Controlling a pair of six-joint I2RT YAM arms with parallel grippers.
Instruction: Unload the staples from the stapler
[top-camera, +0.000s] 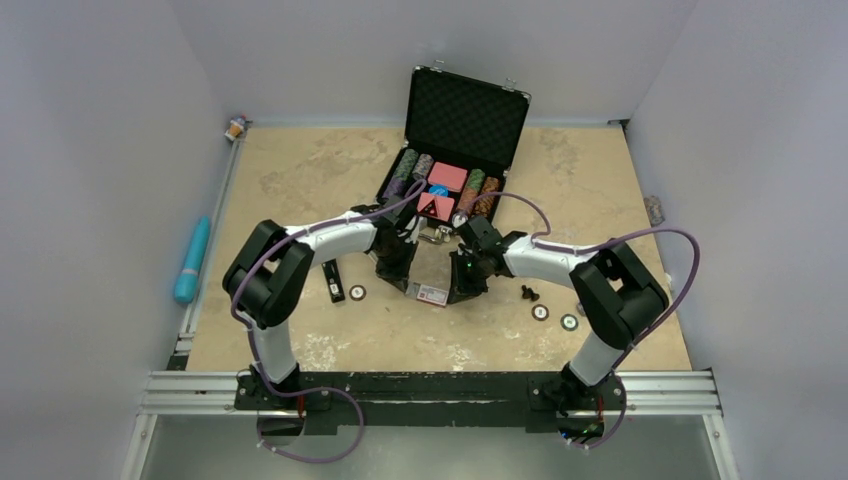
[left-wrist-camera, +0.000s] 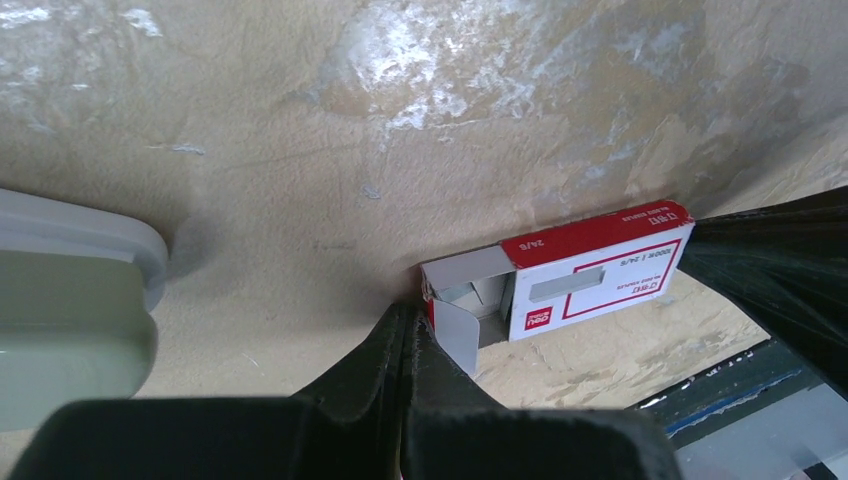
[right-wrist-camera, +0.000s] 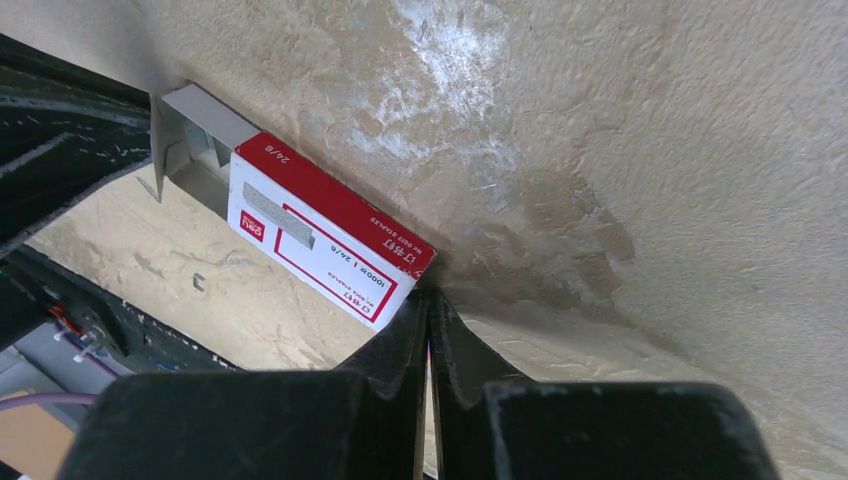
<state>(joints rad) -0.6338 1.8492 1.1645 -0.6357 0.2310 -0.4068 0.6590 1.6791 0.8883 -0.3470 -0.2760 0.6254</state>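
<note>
Table (top-camera: 300, 170), tan mottled top, bearing two containers. Container 1: black hard case (top-camera: 468, 112), far centre, lid propped upright. It holds rows of poker chips (top-camera: 405, 165) along both sides and two pink-red packs (top-camera: 447, 176) in the middle, with a small blue item between them; the chip rows cannot be counted with certainty. Container 2: one red-and-white staple box (left-wrist-camera: 595, 270), lying flat between the two grippers. One end flap is open and the grey inner sleeve is exposed; the contents are too shadowed to count. One loose staple (right-wrist-camera: 198, 283) lies on the table beside the box. One stapler (top-camera: 333, 279), black and slim, lies flat on the table just left of the left gripper, apart from both grippers and touched by neither. Three round white discs (top-camera: 357, 293): one just right of the stapler, two near the right arm. One small dark object (top-camera: 529, 293) lies beside those two. Left gripper (left-wrist-camera: 408, 318): fingers pressed together, holding nothing, tip at the box's open flap. Right gripper (right-wrist-camera: 428, 300): fingers pressed together, holding nothing, tip against the box's closed end.
</note>
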